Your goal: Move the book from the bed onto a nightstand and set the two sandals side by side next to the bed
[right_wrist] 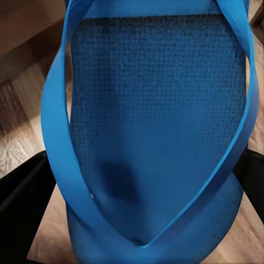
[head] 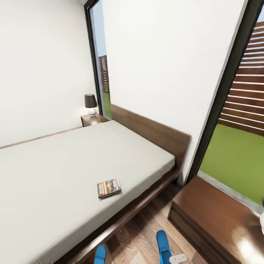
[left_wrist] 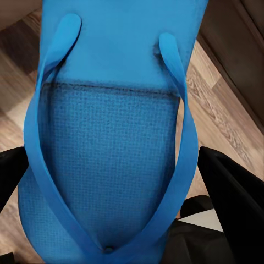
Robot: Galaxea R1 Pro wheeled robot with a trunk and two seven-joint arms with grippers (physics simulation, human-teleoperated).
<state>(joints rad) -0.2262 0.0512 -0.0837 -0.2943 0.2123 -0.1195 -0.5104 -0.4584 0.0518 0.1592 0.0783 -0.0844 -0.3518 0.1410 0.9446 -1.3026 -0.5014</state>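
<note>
Head view showed the book [head: 109,187] lying on the bed [head: 55,161] near its right edge; each gripper grasped a blue sandal, left sandal [left_wrist: 110,137], right sandal [right_wrist: 154,126], above the wood floor [head: 143,234].

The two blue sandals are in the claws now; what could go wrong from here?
1. The sandals are held apart above the floor beside the bed; they may end up not side by side.
2. The dark cabinet stands near the right sandal, so the arm might hit it.
3. The book lies near the mattress edge; a careless reach might push it off.
</note>
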